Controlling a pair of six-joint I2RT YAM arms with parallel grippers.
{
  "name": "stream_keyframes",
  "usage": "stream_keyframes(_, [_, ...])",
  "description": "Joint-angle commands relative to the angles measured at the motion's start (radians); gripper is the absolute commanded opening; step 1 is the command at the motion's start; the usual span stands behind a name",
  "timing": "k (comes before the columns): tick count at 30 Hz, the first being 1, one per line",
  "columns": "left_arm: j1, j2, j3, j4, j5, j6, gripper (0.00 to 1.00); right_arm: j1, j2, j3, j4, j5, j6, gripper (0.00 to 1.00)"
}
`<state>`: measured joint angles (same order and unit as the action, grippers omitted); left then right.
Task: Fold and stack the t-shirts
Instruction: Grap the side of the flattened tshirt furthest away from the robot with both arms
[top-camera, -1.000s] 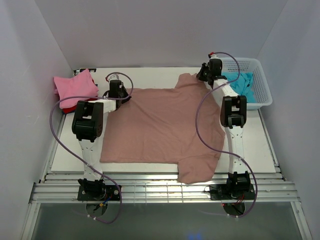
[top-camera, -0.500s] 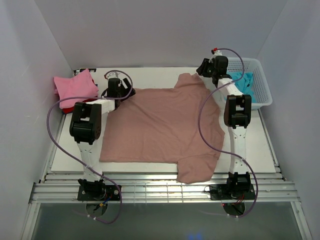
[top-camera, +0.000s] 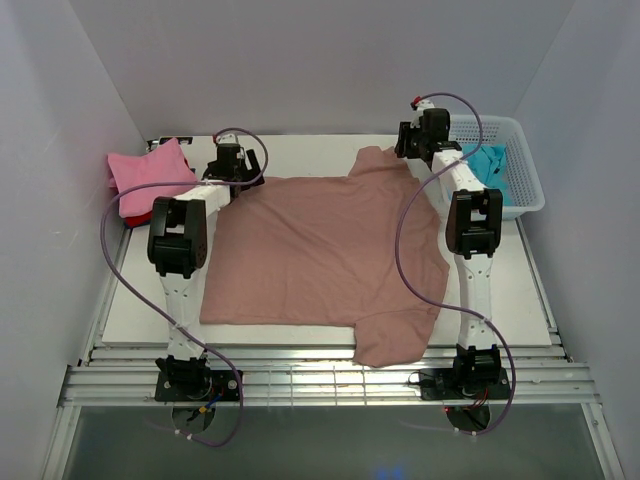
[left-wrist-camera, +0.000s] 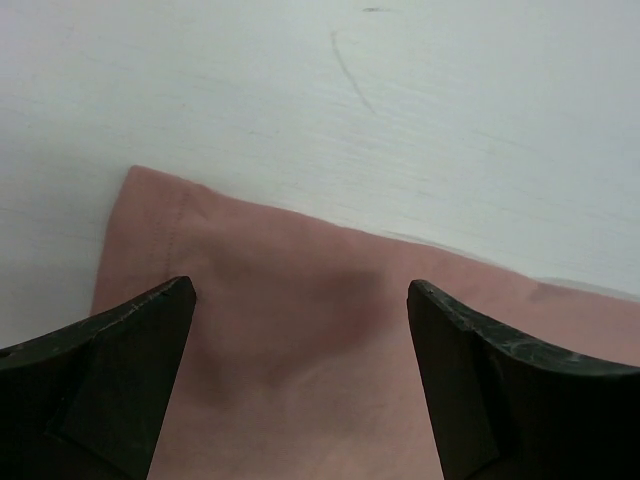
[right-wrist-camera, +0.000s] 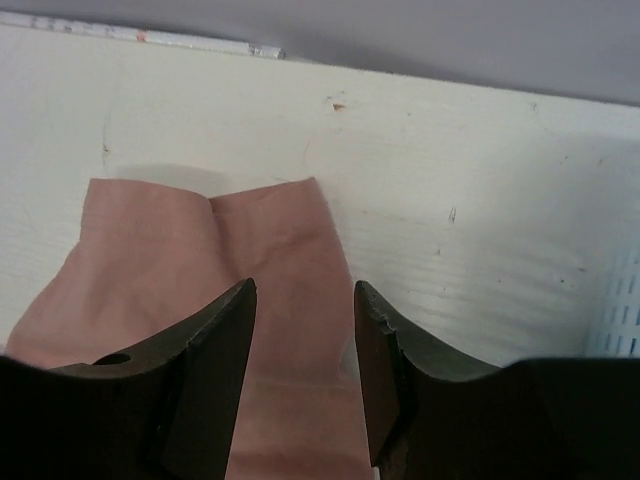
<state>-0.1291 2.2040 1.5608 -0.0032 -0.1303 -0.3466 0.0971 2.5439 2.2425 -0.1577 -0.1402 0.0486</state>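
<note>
A: Shirts, how many?
B: Four seen. One large rose-brown shirt, spread flat across the middle of the table, near sleeve lapping over the front edge. One pink shirt, folded, far left, lying on one red shirt. One turquoise shirt, inside the one white basket, far right.
A: Grippers?
B: Two. Left gripper: jaws spread wide, empty, above the rose-brown shirt's far left corner. Right gripper: jaws parted less widely, empty, above its far sleeve.
</note>
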Motion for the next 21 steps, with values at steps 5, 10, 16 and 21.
stream_keyframes(5, [0.034, 0.048, 0.099, -0.084, -0.072, 0.075, 0.98, 0.007, 0.056, 0.062, -0.091, 0.036, -0.043, 0.51])
stream_keyframes(10, [0.036, 0.053, 0.094, -0.054, -0.094, 0.104, 0.98, 0.007, 0.094, 0.089, -0.106, -0.009, -0.029, 0.52])
stream_keyframes(16, [0.037, 0.051, 0.094, -0.029, -0.095, 0.115, 0.98, 0.007, 0.114, 0.097, -0.102, -0.024, -0.021, 0.53])
stream_keyframes(21, [0.039, 0.074, 0.139, -0.041, -0.114, 0.136, 0.98, 0.006, 0.125, 0.106, -0.101, -0.022, -0.024, 0.48])
